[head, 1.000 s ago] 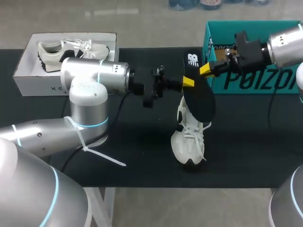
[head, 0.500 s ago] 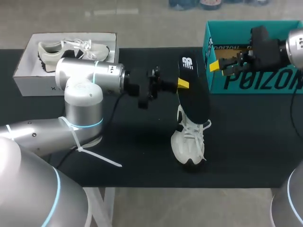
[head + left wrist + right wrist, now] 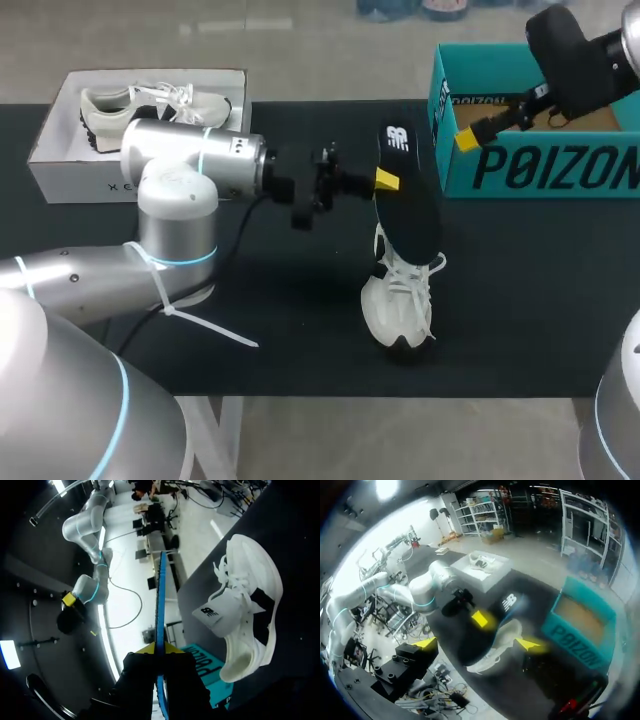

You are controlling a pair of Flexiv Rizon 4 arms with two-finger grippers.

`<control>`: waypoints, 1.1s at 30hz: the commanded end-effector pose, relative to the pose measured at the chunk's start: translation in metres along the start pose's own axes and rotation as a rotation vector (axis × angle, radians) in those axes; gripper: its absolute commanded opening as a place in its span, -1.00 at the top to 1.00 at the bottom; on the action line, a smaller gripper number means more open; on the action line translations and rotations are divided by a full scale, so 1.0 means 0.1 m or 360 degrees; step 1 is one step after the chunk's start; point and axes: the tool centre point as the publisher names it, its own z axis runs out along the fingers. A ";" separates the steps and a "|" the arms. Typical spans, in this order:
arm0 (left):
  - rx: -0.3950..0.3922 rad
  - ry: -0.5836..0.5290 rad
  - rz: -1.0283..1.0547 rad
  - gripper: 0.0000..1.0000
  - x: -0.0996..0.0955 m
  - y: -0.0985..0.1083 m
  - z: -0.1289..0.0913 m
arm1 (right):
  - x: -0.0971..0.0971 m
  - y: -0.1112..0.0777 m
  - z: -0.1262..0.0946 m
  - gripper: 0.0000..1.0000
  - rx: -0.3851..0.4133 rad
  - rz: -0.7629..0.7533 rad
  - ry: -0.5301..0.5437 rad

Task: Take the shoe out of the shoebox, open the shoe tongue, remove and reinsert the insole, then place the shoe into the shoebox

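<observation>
Your left fingers (image 3: 386, 180) are clamped on the black insole (image 3: 410, 200), held upright above the white shoe (image 3: 400, 295), which sits on the desk (image 3: 520, 280). The head view hides one left tip behind the insole. The left wrist view shows the insole edge-on, pinched from both sides. Your right fingers (image 3: 466, 139) show only one tip from above; the right wrist view shows both spread wide, holding nothing. A second ago they were at the insole; now they hang over the teal box (image 3: 540, 172).
</observation>
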 end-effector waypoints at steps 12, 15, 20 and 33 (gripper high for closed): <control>0.0027 0.0001 -0.0018 1.00 0.08 0.03 0.08 | 0.06 -0.11 -0.03 -1.00 0.0339 -0.0129 0.0057; 0.0025 0.0006 -0.0019 1.00 0.08 0.03 0.08 | 0.06 -0.10 -0.01 -1.00 0.0357 -0.0151 0.0039; 0.0027 0.0024 -0.0029 1.00 0.07 0.05 0.08 | 0.05 -0.08 -0.01 -1.00 0.0347 -0.0144 0.0010; 0.0013 0.0030 -0.0043 1.00 0.06 0.05 0.08 | 0.05 -0.08 -0.01 -1.00 0.0347 -0.0144 0.0010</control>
